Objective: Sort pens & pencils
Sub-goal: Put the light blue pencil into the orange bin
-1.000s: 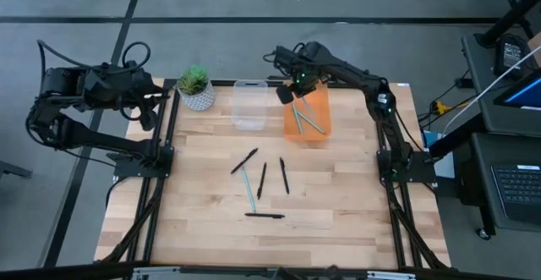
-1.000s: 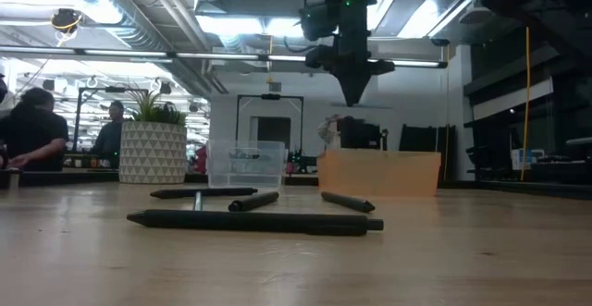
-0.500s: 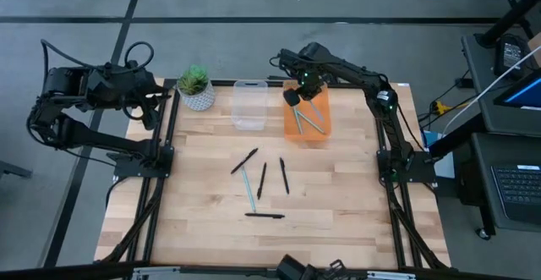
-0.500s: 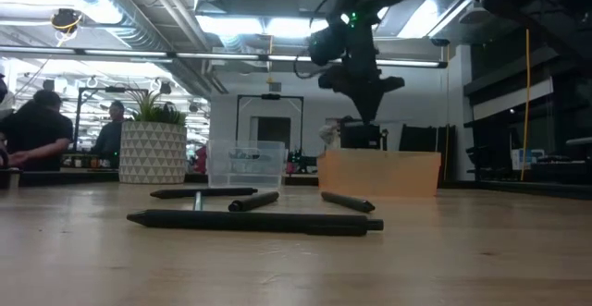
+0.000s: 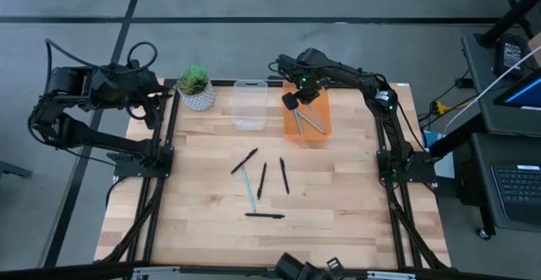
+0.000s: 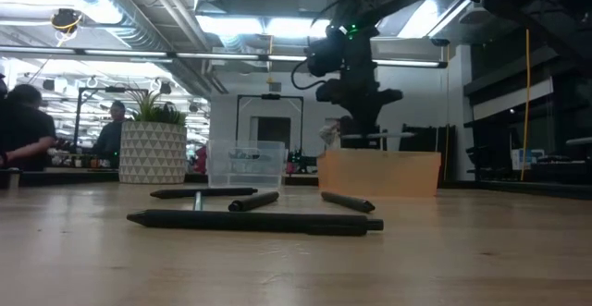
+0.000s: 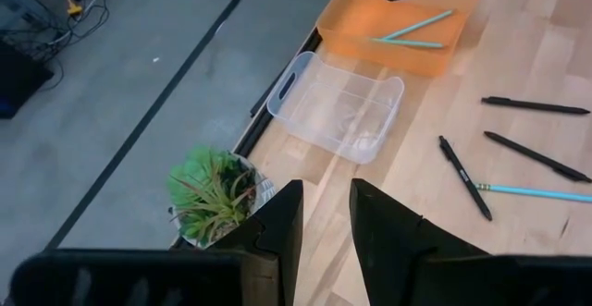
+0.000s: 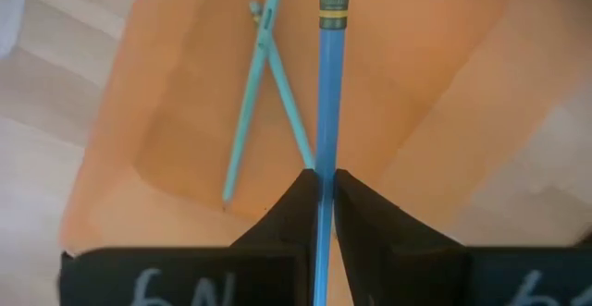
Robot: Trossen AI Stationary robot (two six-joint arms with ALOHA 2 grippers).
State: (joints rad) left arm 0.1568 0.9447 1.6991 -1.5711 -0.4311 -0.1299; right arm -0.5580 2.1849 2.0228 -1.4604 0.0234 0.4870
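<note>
- Wooden table [image 5: 338, 229]: it carries two bins, a potted plant and the loose sticks; the left gripper [image 5: 156, 94] waits off its far-left corner, jaws parted with nothing between them.
- Right gripper [image 5: 290, 100]: hangs above the orange bin, its jaws closed on a blue-green pencil [image 8: 328, 84] that runs straight out ahead of the fingertips [image 8: 356, 209].
- Orange bin [image 5: 321, 132]: directly under the right jaws; two teal pencils [image 8: 264, 75] lie crossed on its floor, beneath and beside the held one.
- Clear bin [image 5: 249, 115]: just beside the orange bin, on the side toward the left jaws.
- Potted plant [image 5: 195, 86]: near the left jaws, between them and the clear bin.
- Loose sticks: four black pens [image 5: 262, 180] and one teal pencil [image 5: 247, 189] lie scattered mid-table, well apart from both sets of jaws; one black pen lies nearest the table's front edge.
</note>
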